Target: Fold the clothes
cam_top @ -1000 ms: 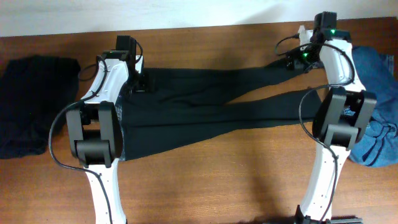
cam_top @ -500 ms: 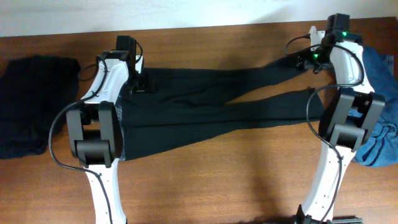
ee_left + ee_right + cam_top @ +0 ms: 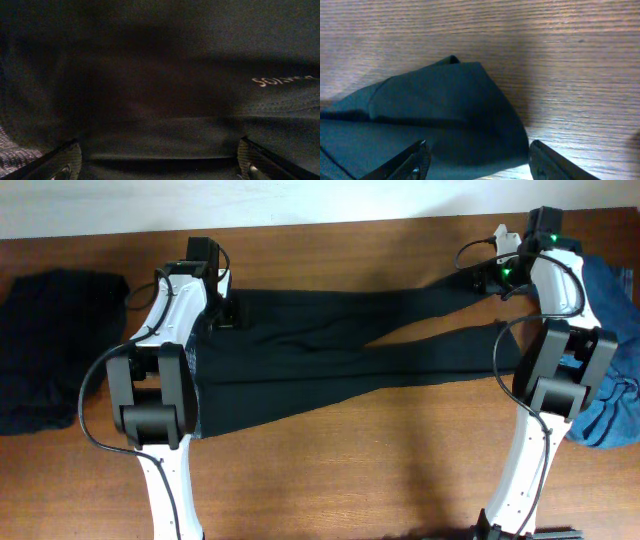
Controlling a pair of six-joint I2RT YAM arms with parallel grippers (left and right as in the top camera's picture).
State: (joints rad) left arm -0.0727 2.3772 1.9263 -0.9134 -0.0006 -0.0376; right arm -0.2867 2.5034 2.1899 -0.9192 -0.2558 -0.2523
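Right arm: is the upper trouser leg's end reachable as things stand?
Probably yes. The leg end lies on the table, between the right gripper's open jaws, with nothing over it.

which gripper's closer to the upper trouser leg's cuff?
Right. The right gripper sits over the cuff, jaws either side of it; the left gripper is at the opposite, waist end of the trousers.

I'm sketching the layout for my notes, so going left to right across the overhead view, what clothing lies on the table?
dark garment pile → black trousers → blue denim garment
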